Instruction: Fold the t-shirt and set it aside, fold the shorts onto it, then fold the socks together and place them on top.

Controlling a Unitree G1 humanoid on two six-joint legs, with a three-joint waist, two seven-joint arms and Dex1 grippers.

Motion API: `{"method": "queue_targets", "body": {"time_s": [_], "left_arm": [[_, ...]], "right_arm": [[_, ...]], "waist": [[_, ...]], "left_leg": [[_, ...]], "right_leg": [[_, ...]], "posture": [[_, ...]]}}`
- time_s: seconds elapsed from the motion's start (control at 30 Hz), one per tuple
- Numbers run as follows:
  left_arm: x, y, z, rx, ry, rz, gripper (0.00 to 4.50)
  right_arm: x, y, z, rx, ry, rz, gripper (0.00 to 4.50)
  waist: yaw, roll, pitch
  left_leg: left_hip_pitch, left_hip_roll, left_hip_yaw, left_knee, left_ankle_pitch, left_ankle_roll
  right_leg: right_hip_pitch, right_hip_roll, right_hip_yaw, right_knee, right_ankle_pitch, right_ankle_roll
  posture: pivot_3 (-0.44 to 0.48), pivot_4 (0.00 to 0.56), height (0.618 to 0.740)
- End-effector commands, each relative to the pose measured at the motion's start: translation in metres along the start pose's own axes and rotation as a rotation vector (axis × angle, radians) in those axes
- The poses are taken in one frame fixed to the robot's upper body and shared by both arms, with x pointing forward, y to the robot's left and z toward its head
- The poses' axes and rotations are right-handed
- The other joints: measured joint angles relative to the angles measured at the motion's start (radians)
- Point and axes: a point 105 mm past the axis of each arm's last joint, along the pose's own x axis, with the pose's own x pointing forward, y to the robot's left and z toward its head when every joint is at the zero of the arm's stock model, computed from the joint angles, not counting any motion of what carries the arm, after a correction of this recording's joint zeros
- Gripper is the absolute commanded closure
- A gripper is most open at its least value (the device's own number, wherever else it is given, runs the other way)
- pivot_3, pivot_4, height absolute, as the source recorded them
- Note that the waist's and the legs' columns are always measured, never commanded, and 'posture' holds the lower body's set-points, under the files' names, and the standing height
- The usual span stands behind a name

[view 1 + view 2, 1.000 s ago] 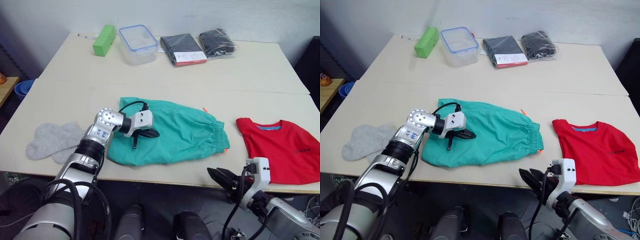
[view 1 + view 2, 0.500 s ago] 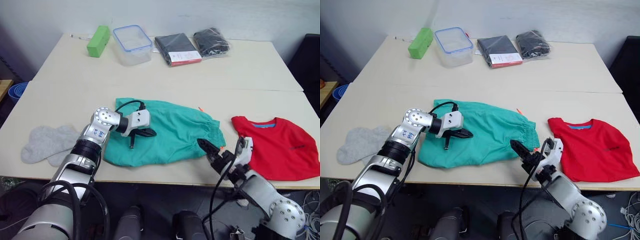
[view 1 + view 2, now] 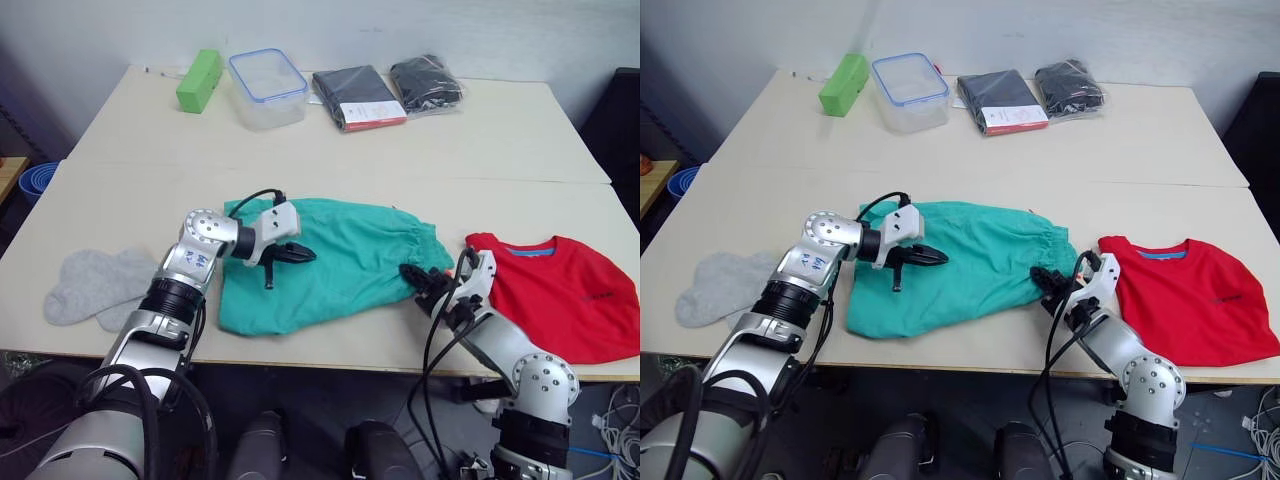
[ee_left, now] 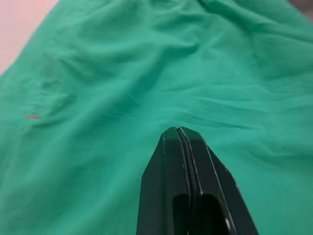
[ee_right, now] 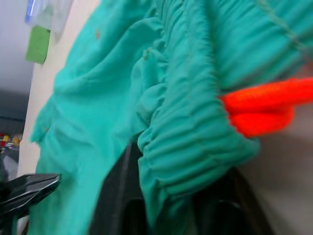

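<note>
The teal shorts (image 3: 340,265) lie flat in the middle of the table, waistband to the right. My left gripper (image 3: 300,255) is shut, its tips (image 4: 180,131) resting on the shorts' left half with no cloth seen between them. My right gripper (image 3: 412,275) is closing on the gathered waistband at its near right corner; in the right wrist view the waistband (image 5: 190,147) bunches between the fingers, beside the orange drawstring (image 5: 259,105). The red t-shirt (image 3: 560,295) lies folded to the right of the shorts. The grey socks (image 3: 95,285) lie at the left, near the front edge.
Along the far edge stand a green block (image 3: 199,80), a clear container with a blue rim (image 3: 267,88) and two packs of black clothes (image 3: 358,98). The table's front edge (image 3: 330,345) runs just below the shorts. A blue bucket (image 3: 40,178) stands beyond the left edge.
My right arm moved forward from the table's front edge to the shorts' waistband and its fingers are closing on it. The left gripper stayed shut on the shorts.
</note>
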Motion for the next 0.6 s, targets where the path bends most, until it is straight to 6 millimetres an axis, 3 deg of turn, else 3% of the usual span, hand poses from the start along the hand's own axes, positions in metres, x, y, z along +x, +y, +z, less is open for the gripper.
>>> {"method": "queue_targets", "body": {"time_s": [0.03,0.27,0.43,0.6], "left_arm": [[-0.010,-0.010,-0.009,-0.007,0.033,-0.020,4.50],[0.003,-0.009,-0.035,-0.041,0.109,0.051,4.50],[0.001,-0.001,-0.032,-0.075,0.081,0.136,4.50],[-0.018,-0.004,-0.032,-0.112,0.060,0.187,4.50]], "right_arm": [[-0.003,-0.013,0.017,-0.072,-0.040,-0.046,4.45],[-0.003,0.044,-0.002,-0.394,0.105,0.235,4.45],[-0.006,0.123,-0.033,-0.606,0.230,0.607,4.45],[0.004,0.171,-0.055,-0.890,0.216,0.806,4.45]], "waist": [[0.001,0.000,0.000],[0.006,0.001,0.001],[-0.003,0.001,0.001],[-0.002,0.001,0.001]], "left_leg": [[0.000,0.000,0.000,0.000,0.000,0.000],[-0.002,-0.002,0.000,-0.002,0.000,0.000],[-0.002,-0.001,0.001,-0.002,0.000,0.001],[-0.002,0.001,0.003,-0.003,0.003,-0.004]], "right_leg": [[0.000,0.000,0.000,0.000,0.000,0.000],[-0.003,-0.001,0.000,0.000,0.000,0.000],[-0.004,-0.001,0.000,0.001,0.000,0.000],[-0.010,0.000,0.000,0.007,0.000,0.000]], "posture": [[0.000,0.150,0.740],[0.000,0.150,0.740],[0.000,0.150,0.740],[0.000,0.150,0.740]]}}
